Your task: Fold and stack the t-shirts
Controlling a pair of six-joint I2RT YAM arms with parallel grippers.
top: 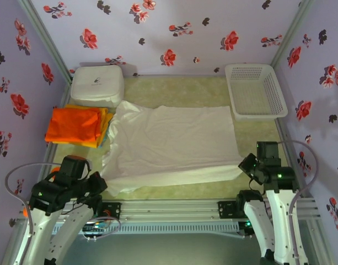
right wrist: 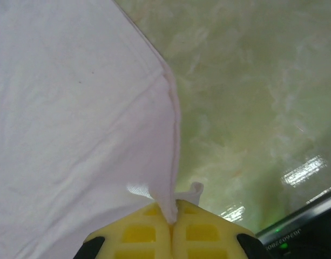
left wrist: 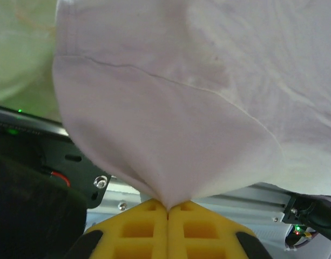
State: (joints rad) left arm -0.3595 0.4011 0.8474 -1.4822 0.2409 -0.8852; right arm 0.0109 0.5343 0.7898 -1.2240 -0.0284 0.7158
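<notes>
An off-white t-shirt point(top: 174, 143) lies spread over the middle of the table, its near edge lifted at both corners. My left gripper point(top: 101, 183) is shut on the shirt's near left corner; the yellow fingers point(left wrist: 138, 226) pinch the cloth point(left wrist: 170, 108). At the near right corner my right gripper point(top: 247, 164) is shut on the hem, and the cloth point(right wrist: 73, 108) runs up from the yellow pads point(right wrist: 197, 229). A folded orange t-shirt point(top: 74, 124) rests on a yellow one point(top: 106, 122) at the left.
A white rounded box point(top: 97, 84) stands at the back left, touching the folded pile. A white mesh basket point(top: 255, 90) sits at the back right. A metal rail point(top: 174, 210) runs along the near edge between the arm bases. Pale green mat point(top: 257, 141) shows around the shirt.
</notes>
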